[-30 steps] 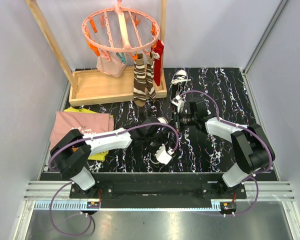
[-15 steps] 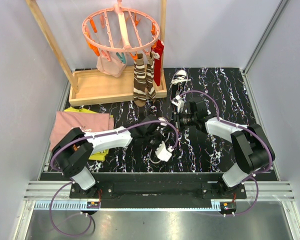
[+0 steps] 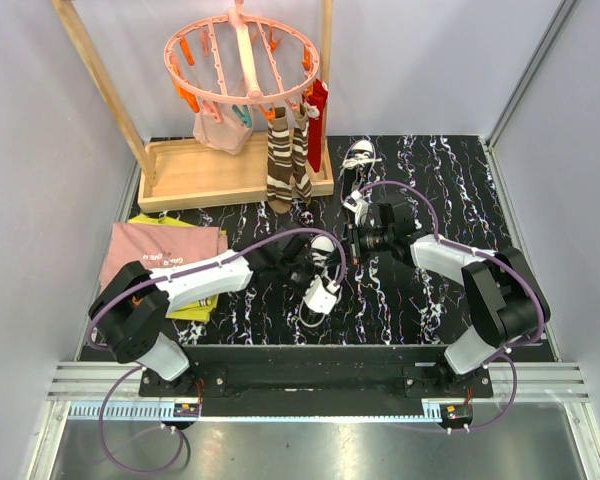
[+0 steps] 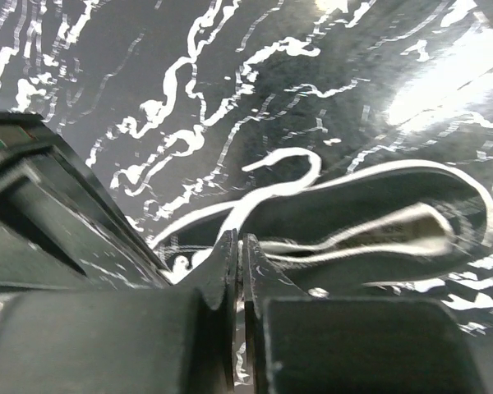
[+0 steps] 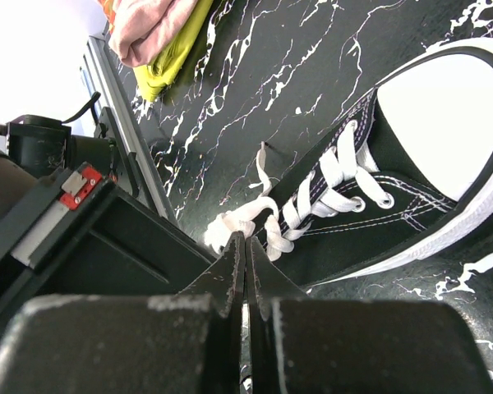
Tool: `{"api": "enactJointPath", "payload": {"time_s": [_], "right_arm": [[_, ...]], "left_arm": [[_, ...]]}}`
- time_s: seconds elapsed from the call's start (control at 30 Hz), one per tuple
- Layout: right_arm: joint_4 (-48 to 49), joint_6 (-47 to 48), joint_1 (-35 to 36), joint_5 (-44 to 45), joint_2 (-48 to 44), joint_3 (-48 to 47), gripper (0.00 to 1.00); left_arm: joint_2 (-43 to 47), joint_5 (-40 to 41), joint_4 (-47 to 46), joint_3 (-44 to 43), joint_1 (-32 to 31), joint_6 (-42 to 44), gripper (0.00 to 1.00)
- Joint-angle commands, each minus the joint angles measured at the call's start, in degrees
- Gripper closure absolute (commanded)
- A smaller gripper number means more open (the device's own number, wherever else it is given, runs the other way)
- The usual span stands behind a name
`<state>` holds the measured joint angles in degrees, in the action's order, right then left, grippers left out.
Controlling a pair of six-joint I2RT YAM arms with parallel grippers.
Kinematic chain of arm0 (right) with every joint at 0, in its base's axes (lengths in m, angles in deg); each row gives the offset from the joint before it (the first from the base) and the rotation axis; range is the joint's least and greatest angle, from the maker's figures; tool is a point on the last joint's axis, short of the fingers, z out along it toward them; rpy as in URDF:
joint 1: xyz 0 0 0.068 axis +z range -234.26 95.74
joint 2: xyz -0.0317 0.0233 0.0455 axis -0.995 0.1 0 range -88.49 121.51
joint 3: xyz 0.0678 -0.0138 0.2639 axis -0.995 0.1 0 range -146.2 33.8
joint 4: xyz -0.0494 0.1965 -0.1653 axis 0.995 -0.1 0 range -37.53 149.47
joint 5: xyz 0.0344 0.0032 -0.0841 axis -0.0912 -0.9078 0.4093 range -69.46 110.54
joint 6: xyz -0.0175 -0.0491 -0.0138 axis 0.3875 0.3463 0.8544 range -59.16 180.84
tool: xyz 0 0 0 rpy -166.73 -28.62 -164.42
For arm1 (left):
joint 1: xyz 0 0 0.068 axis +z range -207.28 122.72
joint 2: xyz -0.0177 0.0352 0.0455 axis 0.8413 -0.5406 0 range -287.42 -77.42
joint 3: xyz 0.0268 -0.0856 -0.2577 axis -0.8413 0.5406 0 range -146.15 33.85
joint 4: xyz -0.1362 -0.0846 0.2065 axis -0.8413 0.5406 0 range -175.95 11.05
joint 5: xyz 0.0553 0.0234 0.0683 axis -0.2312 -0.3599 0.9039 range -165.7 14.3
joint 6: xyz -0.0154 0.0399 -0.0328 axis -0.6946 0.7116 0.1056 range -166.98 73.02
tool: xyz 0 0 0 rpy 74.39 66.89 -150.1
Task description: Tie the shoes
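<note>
Lace (image 5: 238,223) end lost between closed right jaws.

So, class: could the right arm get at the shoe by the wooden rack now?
Probably yes: bare table lies between the right gripper and the far shoe, though it is shut on the lace of the near shoe.
</note>
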<state>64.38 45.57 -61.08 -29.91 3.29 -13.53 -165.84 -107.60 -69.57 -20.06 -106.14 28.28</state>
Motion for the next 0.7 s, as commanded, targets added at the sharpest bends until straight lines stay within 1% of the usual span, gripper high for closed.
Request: {"api": "enactJointPath", "payload": {"time_s": [0.0,0.2,0.43,0.63,0.67], "right_arm": [[1.16,0.06,-0.77,-0.08,-2.93,0.22,1.00],[-0.07,-0.03,-2.08,0.62,-4.95,1.71,1.00],[-2.00,2.08,-3.14,0.97,-4.86,1.80,1.00],[-4.64,4.72,-4.90,1.85,-5.48,1.89,1.00],[-6.73,5.24,-5.16,1.94,-5.57,2.07,1.00]], "left_arm": [[2.81,-5.62,4.26,0.82,1.57,-1.35,1.00],[4.13,-7.56,6.99,1.44,3.86,-2.40,1.00],[4.75,-9.32,9.28,1.35,5.97,-3.28,1.00],[5.36,-11.16,11.04,2.49,6.93,-2.93,1.00],[5.37,-11.43,11.04,2.58,7.02,-3.02,1.00]]}}
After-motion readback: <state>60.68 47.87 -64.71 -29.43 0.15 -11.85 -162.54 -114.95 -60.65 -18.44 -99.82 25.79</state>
